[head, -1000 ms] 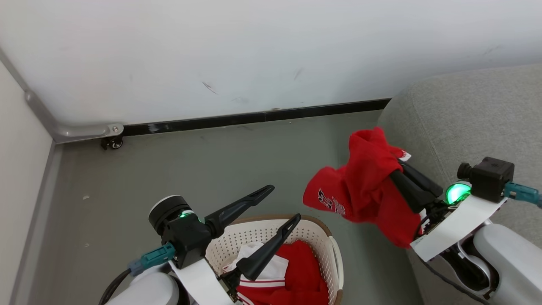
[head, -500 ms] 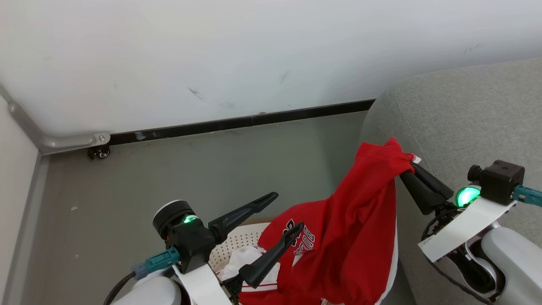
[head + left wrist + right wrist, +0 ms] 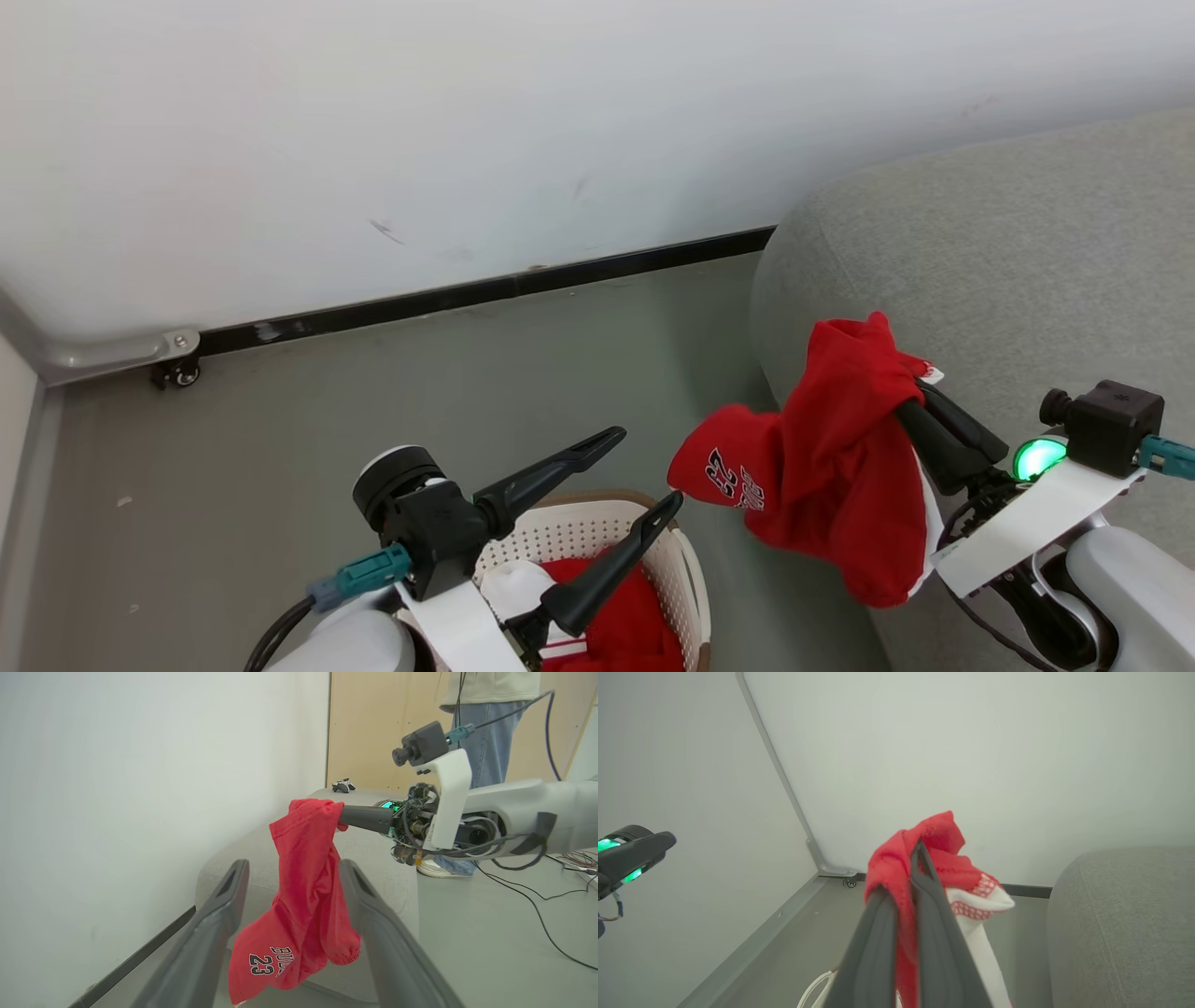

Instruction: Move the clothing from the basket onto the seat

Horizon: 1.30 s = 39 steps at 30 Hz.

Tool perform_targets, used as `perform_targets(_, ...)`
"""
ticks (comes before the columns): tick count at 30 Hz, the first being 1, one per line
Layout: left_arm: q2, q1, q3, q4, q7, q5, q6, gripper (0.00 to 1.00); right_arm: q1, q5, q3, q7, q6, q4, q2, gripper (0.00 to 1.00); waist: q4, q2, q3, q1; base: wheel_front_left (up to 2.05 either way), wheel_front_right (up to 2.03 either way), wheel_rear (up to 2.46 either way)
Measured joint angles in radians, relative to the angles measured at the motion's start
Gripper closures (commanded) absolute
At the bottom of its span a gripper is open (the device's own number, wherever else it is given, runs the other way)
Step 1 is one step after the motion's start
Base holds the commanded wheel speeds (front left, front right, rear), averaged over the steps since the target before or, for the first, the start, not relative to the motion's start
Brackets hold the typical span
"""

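Observation:
My right gripper (image 3: 910,397) is shut on a red garment (image 3: 822,467) with dark "23" lettering. The garment hangs bunched in the air beside the left edge of the grey seat (image 3: 980,261). In the right wrist view the red-and-white cloth (image 3: 896,868) is pinched between the closed fingers (image 3: 882,933). Over the basket (image 3: 597,532), my left gripper (image 3: 649,467) stands open with nothing in it. More red and white clothing (image 3: 616,625) lies inside the basket. The left wrist view shows the hanging garment (image 3: 303,896) beyond its spread fingers (image 3: 224,905).
A white wall with a black skirting strip (image 3: 467,294) runs behind the grey floor. A person's legs (image 3: 486,742) stand beyond the seat (image 3: 378,872), with cables (image 3: 537,905) on the floor. A small controller (image 3: 343,785) lies on the seat's far end.
The head view has shifted to the right. The held garment hung spread out over the basket half a second ago and is now bunched up by the seat's edge. Left gripper stays open.

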Motion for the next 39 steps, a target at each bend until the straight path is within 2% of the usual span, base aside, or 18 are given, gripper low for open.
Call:
perform_targets(27,-0.006,0.036,0.044,0.008,0.000,-0.005,0.000,0.00,0.013,-0.019,-0.047,-0.005,0.000,-0.019,-0.002,1.00,-0.126,0.0000,0.024,-0.0001,0.00,0.00,0.00)
perform_targets(39,0.027,0.036,0.087,-0.001,0.000,0.014,0.000,0.00,-0.202,-0.025,-0.175,0.036,0.000,-0.002,-0.013,1.00,-0.146,0.0000,0.072,0.0000,0.00,0.00,0.00)
